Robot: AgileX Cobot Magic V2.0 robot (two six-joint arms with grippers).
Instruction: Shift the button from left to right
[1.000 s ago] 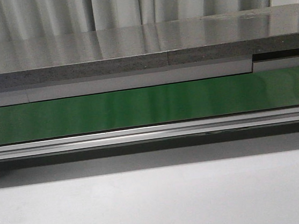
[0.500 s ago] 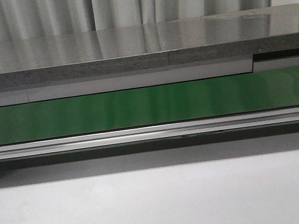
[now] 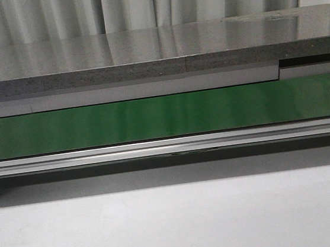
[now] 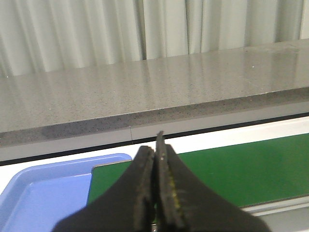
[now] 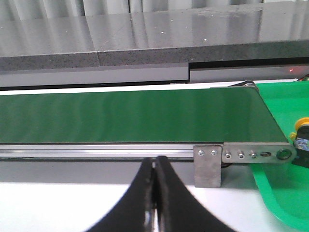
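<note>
A button [image 5: 302, 137] with a yellow-orange cap on a black body shows only at the edge of the right wrist view, lying in a green tray [image 5: 275, 181] past the belt's end. My right gripper [image 5: 154, 162] is shut and empty, over the white table in front of the green conveyor belt [image 5: 125, 116]. My left gripper [image 4: 155, 147] is shut and empty, above the belt's [image 4: 231, 169] other end beside a blue tray [image 4: 43, 193]. No button shows in the blue tray's visible part. Neither gripper shows in the front view.
The green belt [image 3: 164, 116] runs across the front view with an aluminium rail [image 3: 168, 147] along its near side. A grey stone counter [image 3: 157, 53] and curtains stand behind it. A metal bracket [image 5: 208, 166] sits at the belt's right end.
</note>
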